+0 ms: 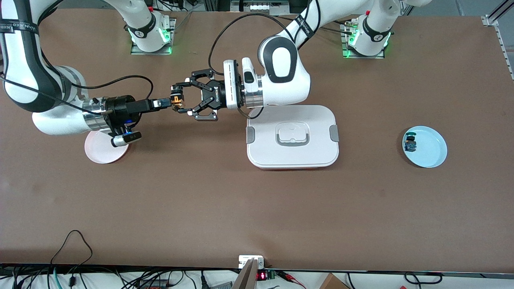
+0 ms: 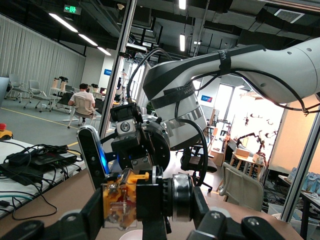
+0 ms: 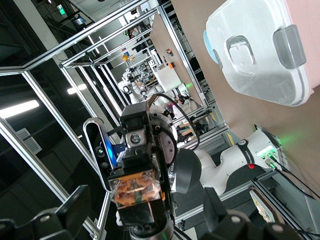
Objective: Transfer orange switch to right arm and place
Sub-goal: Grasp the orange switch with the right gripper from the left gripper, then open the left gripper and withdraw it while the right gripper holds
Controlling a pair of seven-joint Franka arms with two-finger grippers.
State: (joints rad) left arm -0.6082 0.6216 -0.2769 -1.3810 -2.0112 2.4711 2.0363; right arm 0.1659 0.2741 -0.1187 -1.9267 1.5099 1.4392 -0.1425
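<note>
The orange switch [image 1: 176, 101] is up in the air between the two grippers, over bare table. My left gripper [image 1: 179, 99], the open-linkage claw, is shut on it. In the left wrist view its fingers [image 2: 92, 207] press the switch's orange-tan end [image 2: 120, 200] and its ringed end. My right gripper [image 1: 166, 102] reaches in from the right arm's end, level with the switch. In the right wrist view the right gripper [image 3: 145, 200] is open. Its fingers [image 3: 75, 202] stand on either side of the switch [image 3: 137, 192], with gaps showing.
A white lidded container [image 1: 292, 136] sits under the left arm's wrist and also shows in the right wrist view [image 3: 255, 55]. A pink plate [image 1: 105, 150] lies below the right wrist. A light blue plate [image 1: 435, 150] on the left arm's side of the table holds a black switch with a blue-green part [image 1: 410, 142].
</note>
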